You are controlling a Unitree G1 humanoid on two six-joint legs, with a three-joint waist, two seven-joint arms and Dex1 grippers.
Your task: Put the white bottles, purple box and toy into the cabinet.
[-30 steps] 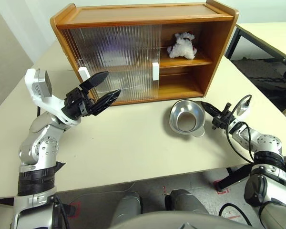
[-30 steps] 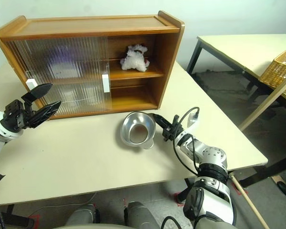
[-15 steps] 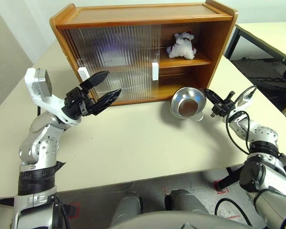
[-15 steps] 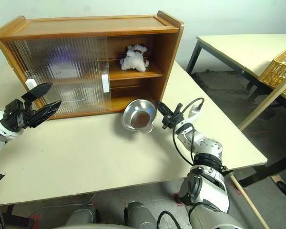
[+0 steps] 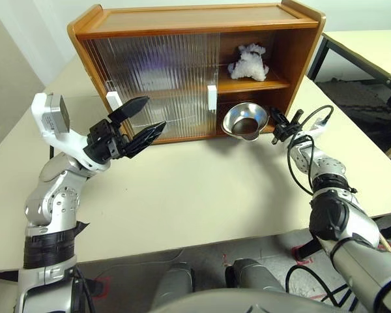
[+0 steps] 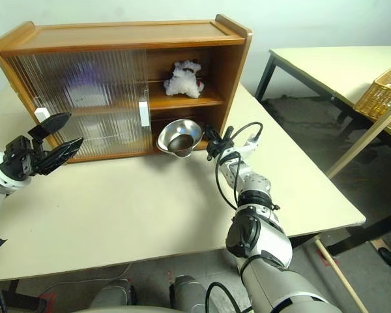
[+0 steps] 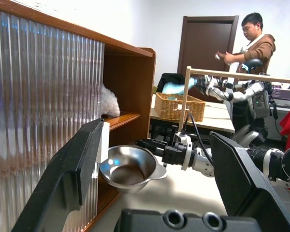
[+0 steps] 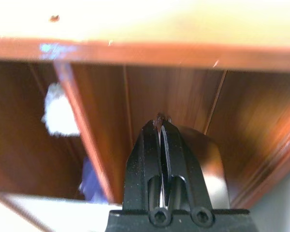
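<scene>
Now the right end effector (image 5: 274, 122) is clamped on the rim of a silver bowl (image 5: 245, 120), held off the surface at the cabinet's (image 5: 195, 23) open lower shelf; it should go in level, clear of the shelf edge (my judgement). Upper shelf holds the toy (image 5: 248, 62). Left end effector (image 5: 145, 117) hangs spread and empty.
</scene>
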